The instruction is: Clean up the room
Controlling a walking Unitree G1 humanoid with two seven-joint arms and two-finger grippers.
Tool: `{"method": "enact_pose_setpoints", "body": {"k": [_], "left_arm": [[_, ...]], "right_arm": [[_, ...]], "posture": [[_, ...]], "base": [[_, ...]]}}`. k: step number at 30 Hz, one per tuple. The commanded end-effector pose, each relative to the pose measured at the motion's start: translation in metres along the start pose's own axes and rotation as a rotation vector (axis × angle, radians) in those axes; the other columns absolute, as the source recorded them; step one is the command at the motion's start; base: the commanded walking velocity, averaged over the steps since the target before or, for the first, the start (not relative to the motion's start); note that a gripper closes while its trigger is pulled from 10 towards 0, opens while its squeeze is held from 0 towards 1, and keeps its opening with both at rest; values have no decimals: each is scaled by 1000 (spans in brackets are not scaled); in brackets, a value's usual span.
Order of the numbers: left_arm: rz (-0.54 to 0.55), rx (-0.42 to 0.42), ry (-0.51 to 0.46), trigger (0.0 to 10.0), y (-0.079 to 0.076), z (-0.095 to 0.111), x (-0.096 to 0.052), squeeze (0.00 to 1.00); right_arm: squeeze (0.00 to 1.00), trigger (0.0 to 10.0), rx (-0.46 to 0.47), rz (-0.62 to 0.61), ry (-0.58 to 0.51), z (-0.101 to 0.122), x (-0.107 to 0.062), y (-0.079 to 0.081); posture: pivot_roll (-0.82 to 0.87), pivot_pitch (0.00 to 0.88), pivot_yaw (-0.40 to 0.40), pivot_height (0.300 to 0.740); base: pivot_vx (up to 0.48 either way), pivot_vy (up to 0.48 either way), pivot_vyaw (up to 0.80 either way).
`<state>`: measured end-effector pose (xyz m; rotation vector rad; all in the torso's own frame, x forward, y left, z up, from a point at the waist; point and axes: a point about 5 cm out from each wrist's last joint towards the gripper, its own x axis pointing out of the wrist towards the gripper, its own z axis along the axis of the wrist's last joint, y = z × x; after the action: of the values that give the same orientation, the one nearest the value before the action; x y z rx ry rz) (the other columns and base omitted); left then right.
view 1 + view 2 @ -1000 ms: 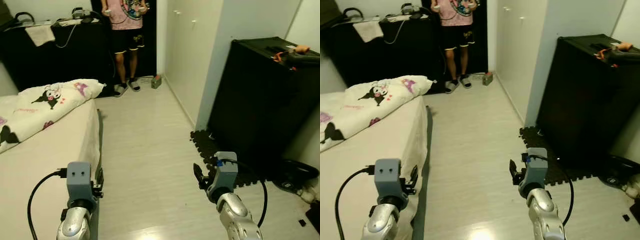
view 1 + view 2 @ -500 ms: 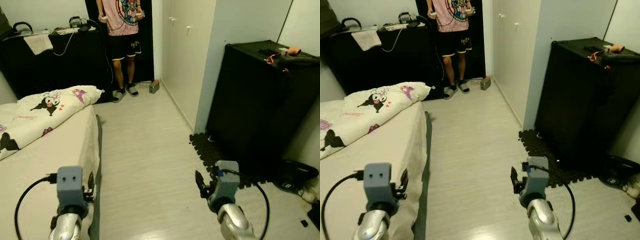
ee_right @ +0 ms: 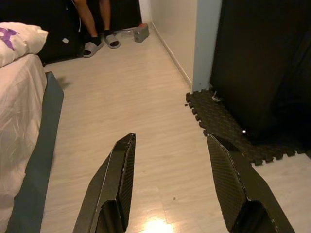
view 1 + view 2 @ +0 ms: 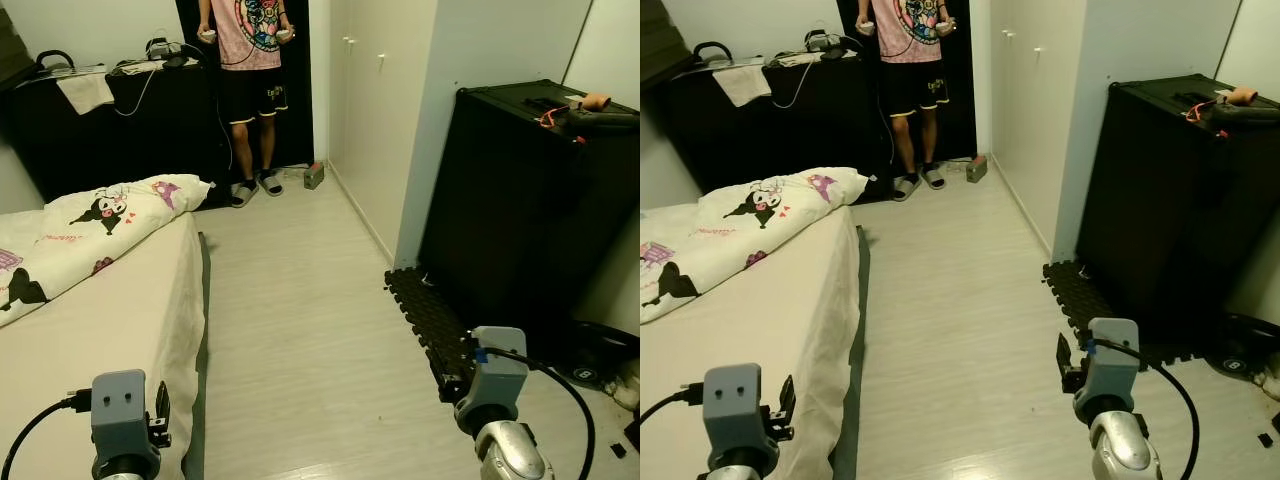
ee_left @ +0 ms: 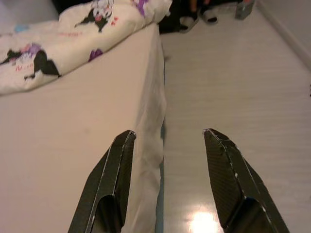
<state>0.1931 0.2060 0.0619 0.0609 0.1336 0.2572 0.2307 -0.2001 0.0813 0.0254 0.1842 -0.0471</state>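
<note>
While my left pincer (image 5: 165, 141) hangs wide over the bed (image 4: 90, 330) edge at nine o'clock, my right pincer (image 3: 170, 145) spreads wide above bare floor (image 4: 300, 300). Cartoon duvet (image 4: 90, 220) at ten o'clock, black foam mat (image 4: 425, 315) at three, person (image 4: 245, 60) at twelve.

Place: a bedroom in a home.
Bed (image 4: 90, 330): cream sheet, with a cartoon-print duvet (image 4: 95, 225) bunched at its far end.
Floor (image 4: 300, 300): pale wood-look boards, with black foam mat tiles (image 4: 425, 315) by the right wall.
Storage: white built-in wardrobe doors (image 4: 365, 90); a tall black cabinet (image 4: 520, 200) beside them.
Desk (image 4: 110, 125): dark, at the far wall, carrying a bag, cloth and cables.
Person (image 4: 245, 80): stands in slippers at the far doorway.
</note>
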Motion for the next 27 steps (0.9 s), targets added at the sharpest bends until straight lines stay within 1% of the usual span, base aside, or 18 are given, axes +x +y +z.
{"method": "enact_pose_setpoints", "body": {"k": [1,3,4,5,6,8,10,11,13,15,16,17,18,19,21,22,25,27], "left_arm": [[0,14,-36,10000,3,8,7,0],[-13,-25,-51,10000,-1,8,20,0],[-20,-43,-58,10000,-2,8,25,0],[26,-76,-29,10000,-4,3,32,0],[26,-76,-29,10000,-4,3,32,0],[67,-112,0,10000,-9,-3,40,0],[20,-108,5,10000,-21,-2,43,0],[-10,-84,-1,10000,-27,1,45,0],[-61,-38,-23,10000,-34,6,48,0],[-61,-38,-23,10000,-34,6,48,0],[-83,-19,-36,10000,-37,9,51,0],[-87,-4,-35,10000,-37,9,56,0],[-87,3,-34,10000,-37,9,60,0],[-87,3,-34,10000,-37,9,60,0],[-78,-10,-26,10000,-29,8,64,0],[-83,-20,-25,10000,-26,7,64,0],[-82,-24,-19,10000,-22,6,62,0],[-78,-19,-9,10000,-15,6,59,0]], "right_arm": [[0,10000,28,5,-5,5,0,3],[0,10000,18,53,-36,16,6,12],[0,10000,20,71,-49,19,8,15],[0,10000,47,102,-50,17,16,21],[0,10000,47,102,-50,17,16,21],[0,10000,19,150,-23,7,32,34],[0,10000,-14,198,-7,6,41,44],[0,10000,-20,216,-2,7,44,48],[0,10000,-36,240,9,6,48,55],[0,10000,-36,240,9,6,48,55],[0,10000,-44,248,16,6,50,57],[0,10000,-56,225,34,3,54,55],[0,10000,-63,209,47,1,56,53],[0,10000,-63,209,47,1,56,53],[0,10000,-33,149,52,0,60,49],[0,10000,-12,130,45,-1,61,48],[0,10000,3,115,41,-2,62,50],[0,10000,17,106,30,-3,63,54]], "posture": [[-66,29,-2,733],[-49,19,-1,733],[-42,23,13,733],[-43,28,46,733],[-43,28,46,733],[-55,36,76,733],[-75,34,84,733],[-67,41,94,733],[-59,42,81,733],[-59,42,81,733],[-57,38,73,733],[-40,36,50,733],[-40,36,50,733],[-40,36,50,733],[-24,37,52,733],[-17,35,63,733],[-7,34,88,733],[-7,32,113,733]], "base": [[0,0,0],[0,0,0],[0,0,0],[0,0,0],[0,0,0],[0,0,0],[0,0,0],[0,0,0],[0,0,0],[0,0,0],[0,0,0],[0,0,0],[0,0,0],[0,0,0],[0,0,0],[0,0,0],[0,0,0],[0,0,0]]}}
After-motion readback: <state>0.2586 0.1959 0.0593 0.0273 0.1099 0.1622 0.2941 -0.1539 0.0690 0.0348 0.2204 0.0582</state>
